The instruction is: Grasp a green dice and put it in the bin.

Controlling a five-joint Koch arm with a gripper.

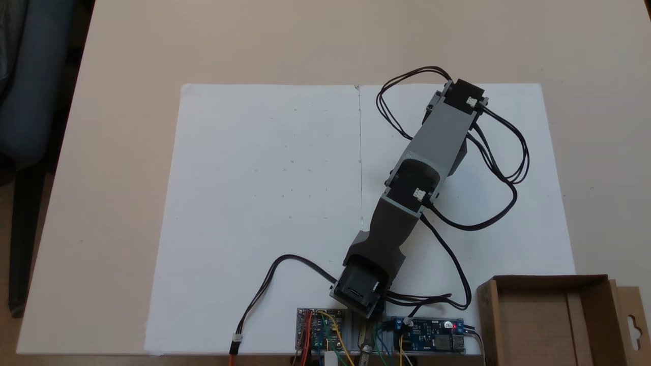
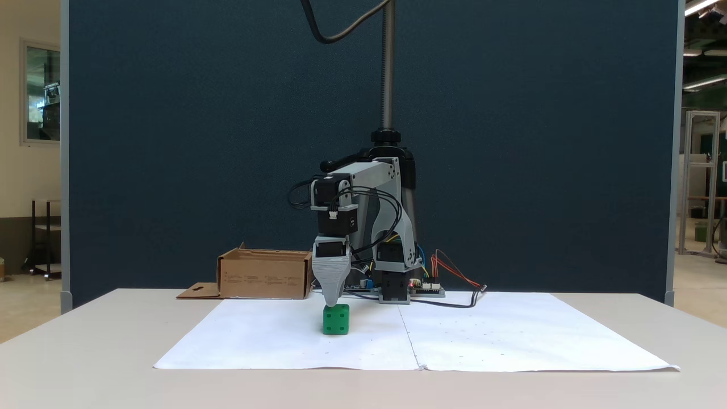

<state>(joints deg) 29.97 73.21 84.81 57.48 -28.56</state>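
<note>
While you look across the tabletop (image 2: 85, 341), you see its beige surface carrying two white sheets (image 2: 414, 335) laid edge to edge, with a dark blue partition (image 2: 199, 142) standing behind them. Your arm (image 1: 432, 152) reaches from its base at the near edge of the top-down fixed view diagonally out over the right-hand sheet, black cables (image 1: 508, 168) looping beside it; from the front you see it bent downward at the wrist. Your bin (image 1: 549, 320) sits at the lower right corner of the top-down view, just beside the circuit boards (image 1: 432, 335), its flap with the hang-hole pointing outward; from the front it stands at the back left, well apart from the dice.

Your hand (image 2: 334, 304) points straight down, its grey tip at or just above the top of the dice (image 2: 336, 320); you cannot tell whether they touch. You see a single tapering tip from the front, so you cannot tell whether the hand is released or clenched. Your dice rests on the left sheet in the front view, near the seam, upright, with round pips on the face toward you.
</note>
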